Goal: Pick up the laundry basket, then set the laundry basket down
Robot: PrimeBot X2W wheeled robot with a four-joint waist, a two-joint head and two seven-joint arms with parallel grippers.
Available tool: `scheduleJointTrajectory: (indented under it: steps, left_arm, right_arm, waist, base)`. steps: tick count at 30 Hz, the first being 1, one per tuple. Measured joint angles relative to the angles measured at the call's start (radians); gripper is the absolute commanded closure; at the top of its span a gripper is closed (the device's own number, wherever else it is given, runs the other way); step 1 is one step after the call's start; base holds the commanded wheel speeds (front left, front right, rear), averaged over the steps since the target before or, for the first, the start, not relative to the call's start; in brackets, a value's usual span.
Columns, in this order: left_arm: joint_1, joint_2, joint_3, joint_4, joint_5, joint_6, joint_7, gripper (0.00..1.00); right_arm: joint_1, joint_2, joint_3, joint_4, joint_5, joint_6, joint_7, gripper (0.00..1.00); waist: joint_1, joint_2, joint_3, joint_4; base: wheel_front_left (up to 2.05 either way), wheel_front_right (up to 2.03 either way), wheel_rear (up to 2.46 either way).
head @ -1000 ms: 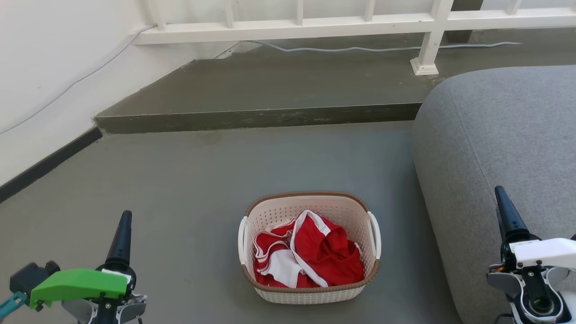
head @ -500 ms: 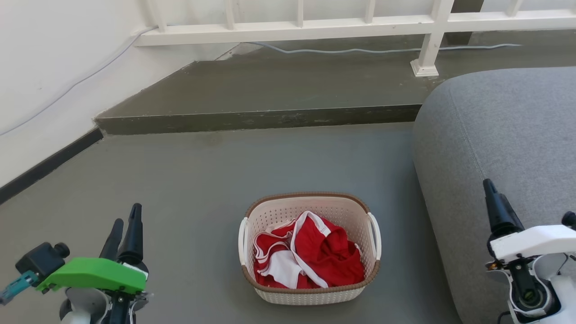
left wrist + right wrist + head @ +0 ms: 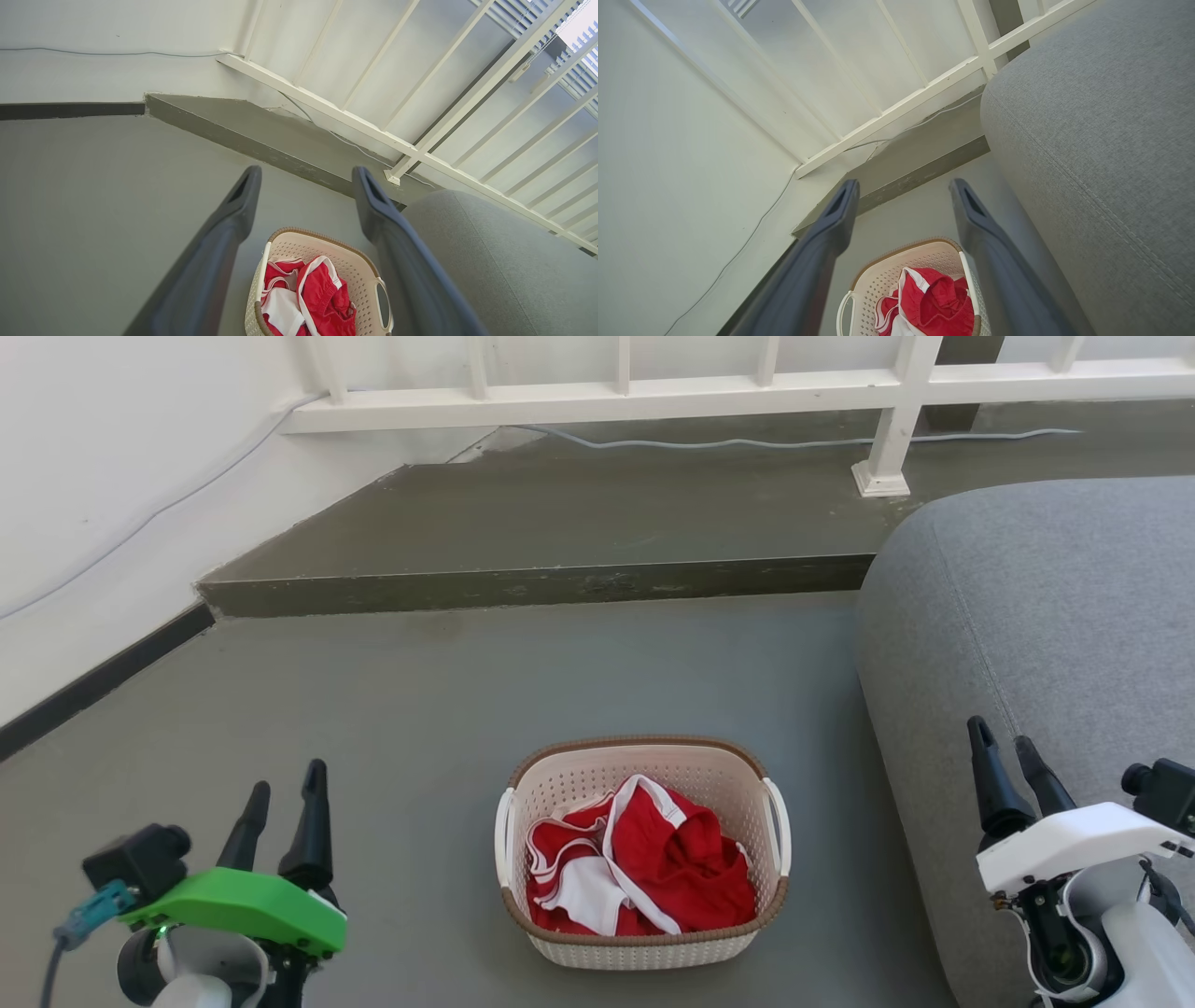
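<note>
The laundry basket (image 3: 644,775) stands on the grey floor at bottom centre, cream with perforated sides, a brown rim and white side handles, red-and-white clothes inside. It also shows low in the left wrist view, laundry basket (image 3: 322,242), and in the right wrist view, laundry basket (image 3: 887,275). My left gripper (image 3: 285,789) is open at the lower left, well clear of the basket. My right gripper (image 3: 1004,737) is open at the lower right, over the sofa's edge. Both hold nothing.
A grey sofa (image 3: 1055,616) fills the right side, close to the basket. A raised concrete step (image 3: 532,583) runs across behind, with a white railing (image 3: 747,383) and a cable (image 3: 747,439) beyond. A white wall (image 3: 93,476) with dark skirting bounds the left.
Both grippers have turned and shifted inward toward the basket, so two fingers of each now show apart. The basket has not moved.
</note>
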Motion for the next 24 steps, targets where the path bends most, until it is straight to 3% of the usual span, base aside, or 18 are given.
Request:
scheduleJointTrajectory:
  steps: [24]
  left_arm:
    - [-0.003,0.007,-0.091,0.031,0.337,0.066,-0.081,0.0]
  right_arm:
    - [-0.019,-0.026,0.114,0.044,-0.311,-0.052,-0.089,0.0]
  waist:
    - [0.0,0.0,0.006,-0.012]
  base:
    - [0.0,0.0,0.0]
